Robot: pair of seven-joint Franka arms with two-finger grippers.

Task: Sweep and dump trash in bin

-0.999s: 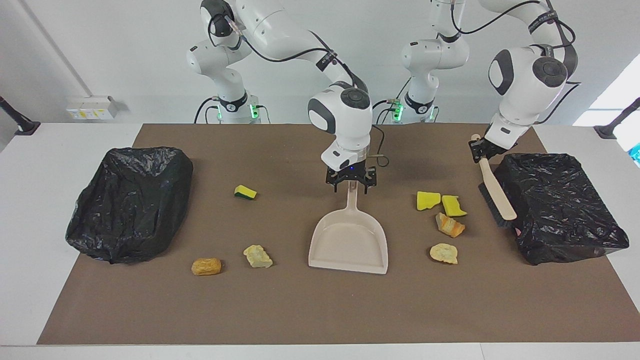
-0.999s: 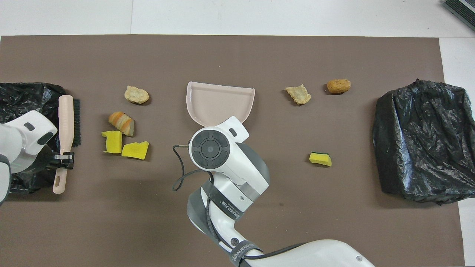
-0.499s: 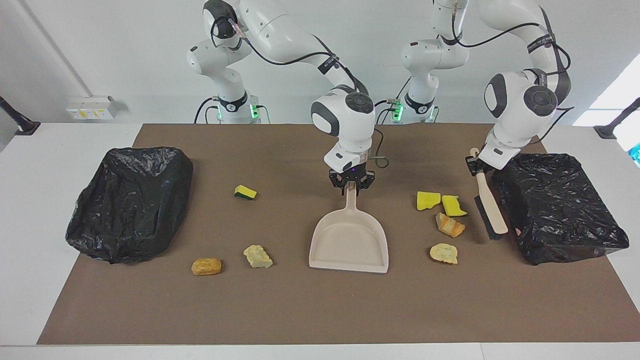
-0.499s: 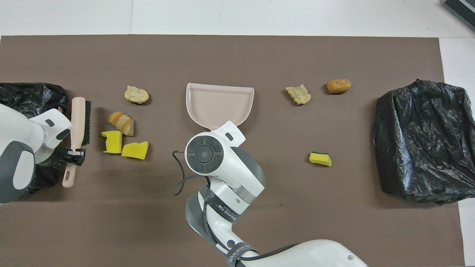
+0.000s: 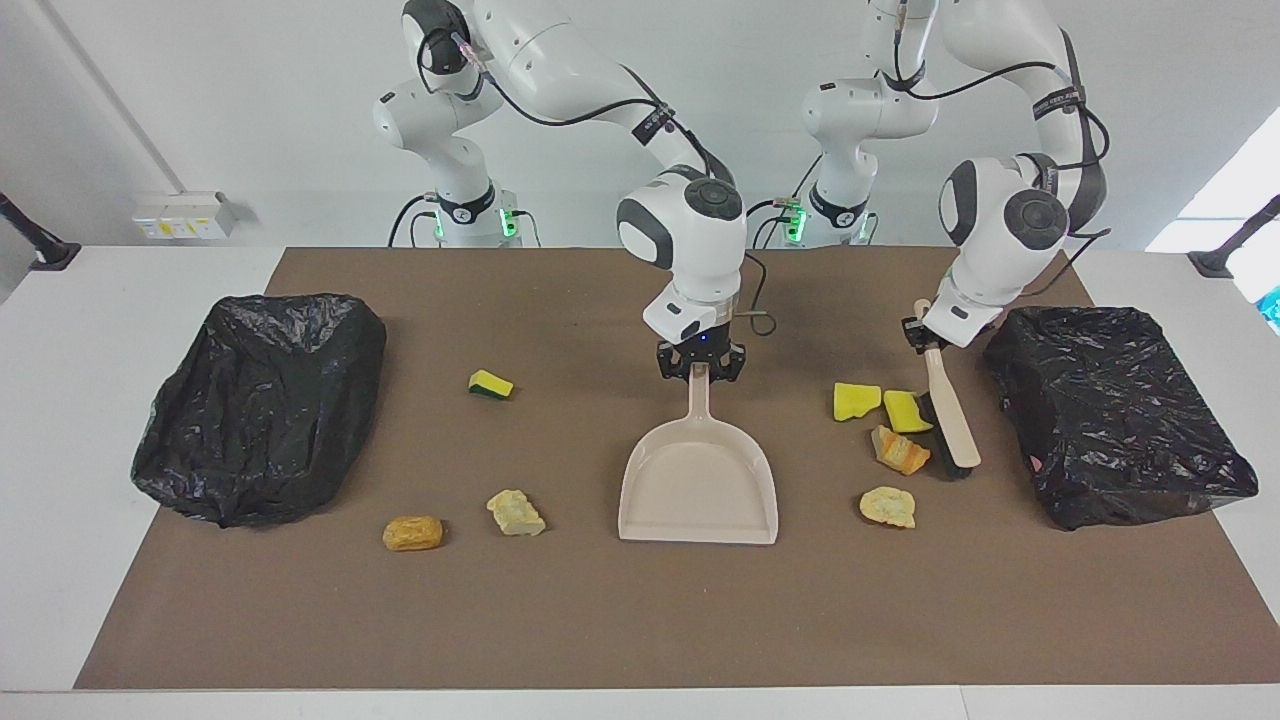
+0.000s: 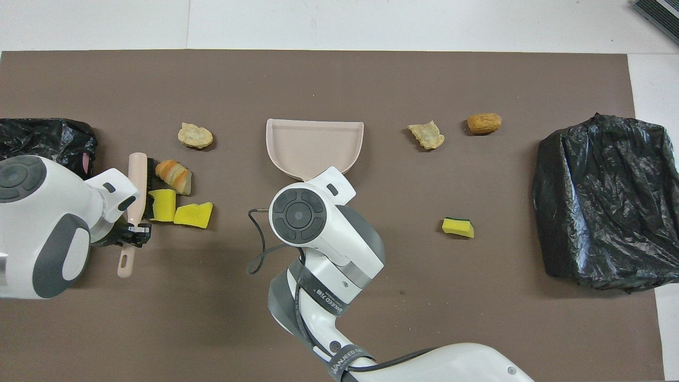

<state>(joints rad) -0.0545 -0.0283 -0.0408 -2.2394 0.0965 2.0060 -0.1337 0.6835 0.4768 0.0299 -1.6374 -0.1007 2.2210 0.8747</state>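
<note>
The right gripper is closing on the handle of the dustpan in the middle of the mat; one second ago its fingers were still wide apart above that handle. The pan lies flat, its open mouth pointing away from the robots, almost where it was.

The left gripper is clamped on the handle of the brush, as before. It has carried the brush away from the bin at the left arm's end, and now the bristles touch a yellow sponge piece and sit just beside the orange chunk.

The trash itself did not move. Another yellow piece lies beside the first, and a cream chunk is farther out. Toward the right arm's end lie a yellow-green sponge, then farther a cream scrap and a tan chunk (both near the second bin).
</note>
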